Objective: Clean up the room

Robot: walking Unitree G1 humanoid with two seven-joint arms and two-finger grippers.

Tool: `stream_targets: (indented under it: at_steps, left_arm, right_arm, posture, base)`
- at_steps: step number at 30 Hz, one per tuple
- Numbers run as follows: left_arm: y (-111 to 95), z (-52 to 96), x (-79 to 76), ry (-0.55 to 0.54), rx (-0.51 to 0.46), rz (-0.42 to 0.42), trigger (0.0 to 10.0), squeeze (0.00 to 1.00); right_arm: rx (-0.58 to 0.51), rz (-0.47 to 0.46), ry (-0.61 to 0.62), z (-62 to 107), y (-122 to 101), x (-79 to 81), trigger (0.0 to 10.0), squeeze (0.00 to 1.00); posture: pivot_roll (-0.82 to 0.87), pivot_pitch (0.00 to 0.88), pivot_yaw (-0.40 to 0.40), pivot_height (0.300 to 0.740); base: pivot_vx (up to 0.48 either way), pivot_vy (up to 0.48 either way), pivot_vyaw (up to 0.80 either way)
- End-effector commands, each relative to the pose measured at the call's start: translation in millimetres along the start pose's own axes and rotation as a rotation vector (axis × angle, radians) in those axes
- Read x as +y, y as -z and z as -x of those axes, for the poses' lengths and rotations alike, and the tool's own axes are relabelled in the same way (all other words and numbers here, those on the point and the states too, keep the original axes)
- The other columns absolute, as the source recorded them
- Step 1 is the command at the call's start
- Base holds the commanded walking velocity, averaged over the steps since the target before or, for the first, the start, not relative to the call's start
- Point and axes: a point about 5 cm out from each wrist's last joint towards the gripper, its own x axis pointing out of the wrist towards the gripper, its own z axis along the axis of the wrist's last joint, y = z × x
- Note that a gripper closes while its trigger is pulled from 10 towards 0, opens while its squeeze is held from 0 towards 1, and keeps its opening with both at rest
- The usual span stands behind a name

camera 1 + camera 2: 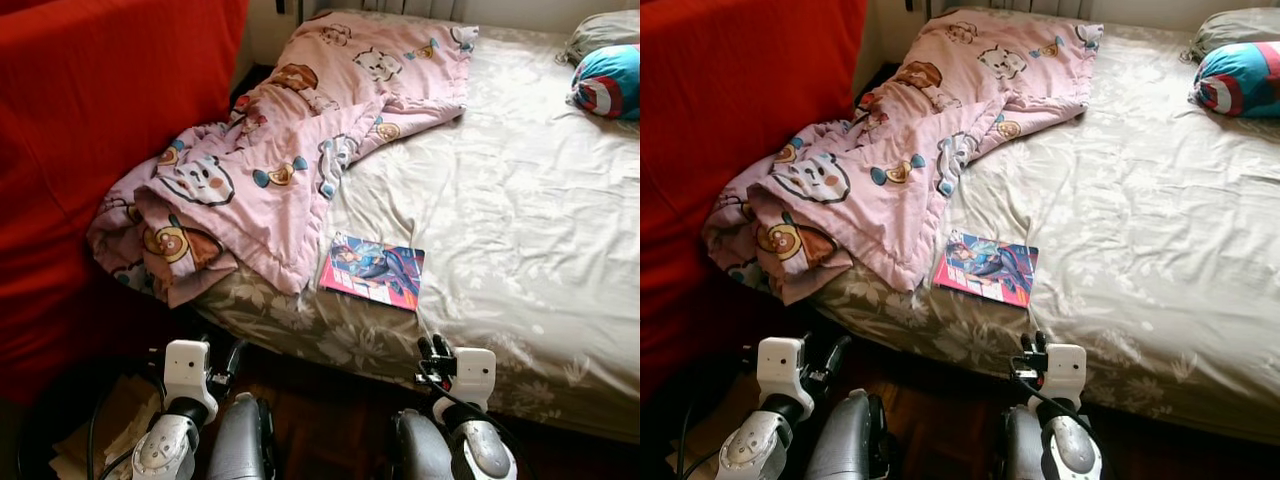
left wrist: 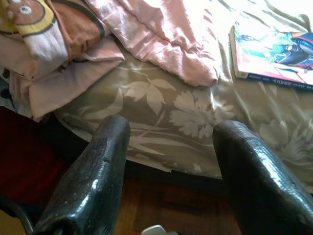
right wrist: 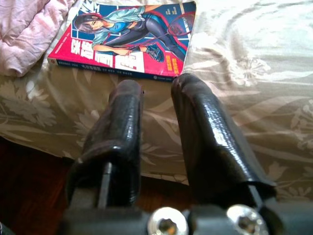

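Observation:
A comic book [image 1: 373, 272] with a red and blue cover lies flat near the front edge of the bed [image 1: 520, 230], which has a beige floral sheet. A crumpled pink cartoon blanket [image 1: 280, 160] covers the bed's left side and hangs over its corner. My right gripper [image 3: 156, 85] hovers low in front of the bed edge, just short of the comic book [image 3: 124, 39], with its fingers close together and nothing between them. My left gripper [image 2: 172, 126] stands open near the bed's corner, below the blanket's [image 2: 161, 39] hanging edge.
A red cloth hangs close against the bed's left side. A blue and red cushion [image 1: 608, 80] and a grey pillow [image 1: 600, 30] lie at the far right. Dark wooden floor [image 1: 330, 420] runs under me, with pale paper [image 1: 100, 430] at the left.

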Motion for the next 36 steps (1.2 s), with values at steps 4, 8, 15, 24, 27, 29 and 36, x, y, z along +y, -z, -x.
stream_targets:
  at_steps: [4, 8, 15, 24, 27, 29, 36]
  left_arm:
    - [1.4, 1.4, -2.4, 0.003, 0.016, 0.015, 10.0, 0.00]
    - [-0.5, 0.2, -3.4, 0.004, 0.009, 0.023, 10.0, 0.00]
    - [-0.4, 0.4, -4.2, 0.010, 0.011, 0.025, 10.0, 0.00]
    - [3.3, 1.4, -3.0, 0.011, 0.042, 0.024, 10.0, 0.00]
    - [3.3, 1.1, -2.6, 0.015, 0.046, 0.020, 10.0, 0.00]
    - [3.1, 0.8, -1.7, 0.012, 0.046, 0.017, 10.0, 0.00]
    - [4.0, 0.5, 2.1, -0.009, 0.058, 0.003, 10.0, 0.00]
  right_arm:
    - [0.010, -0.008, -0.001, 0.5, 1.3, 0.8, 10.0, 1.00]
    - [0.011, -0.012, -0.004, 0.0, 1.3, 1.0, 10.0, 1.00]
    - [0.010, -0.012, -0.007, -0.8, 1.2, 1.2, 10.0, 1.00]
    - [0.023, 0.000, -0.016, -1.0, 3.4, 2.1, 10.0, 0.00]
    - [0.023, -0.007, -0.028, -1.3, 3.6, 3.0, 10.0, 0.00]
    - [0.021, -0.008, -0.037, -1.4, 3.5, 3.8, 10.0, 0.00]
    - [0.022, -0.007, -0.046, -1.3, 4.2, 5.0, 10.0, 0.00]
  posture:
    - [0.01, 0.234, -0.001, 0.605]
    - [0.01, 0.233, 0.000, 0.605]
    - [0.01, 0.231, 0.001, 0.605]
    - [0.01, 0.232, 0.003, 0.605]
    - [0.01, 0.230, 0.004, 0.605]
    - [0.01, 0.230, 0.005, 0.605]
    - [0.01, 0.231, 0.005, 0.605]
  base:
    - [0.000, 0.000, 0.00]
    - [0.000, 0.000, 0.00]
    - [0.000, 0.000, 0.00]
    - [0.000, 0.000, 0.00]
    - [0.000, 0.000, 0.00]
    - [0.141, 0.000, 0.00]
    - [0.329, 0.000, 0.00]
